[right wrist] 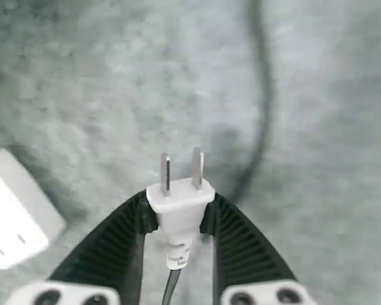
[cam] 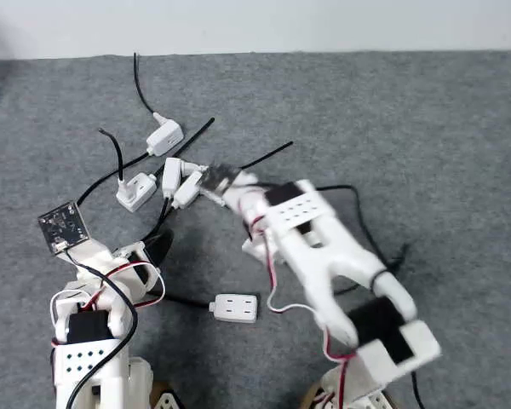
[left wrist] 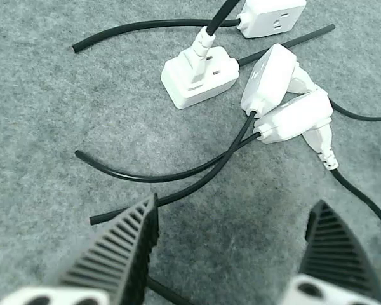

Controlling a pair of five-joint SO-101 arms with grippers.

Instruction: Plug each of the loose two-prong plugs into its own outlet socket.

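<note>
Status: my right pincer [right wrist: 181,204] is clenched on a two-prong plug [right wrist: 180,194], prongs pointing out past the fingertips, held over the bench [cam: 426,128] beside the group of sockets. My left pincer [left wrist: 235,202] is released and empty, hovering near that group. Judged progress: the plugged socket [left wrist: 200,76] carries a plug in its top, and the paired sockets [left wrist: 270,79] look mated at their ends. Left to do: seat the held plug. A bare-slot socket [left wrist: 273,16] sits at the group's edge, and a lone socket [cam: 236,308] lies apart between my arms.
</note>
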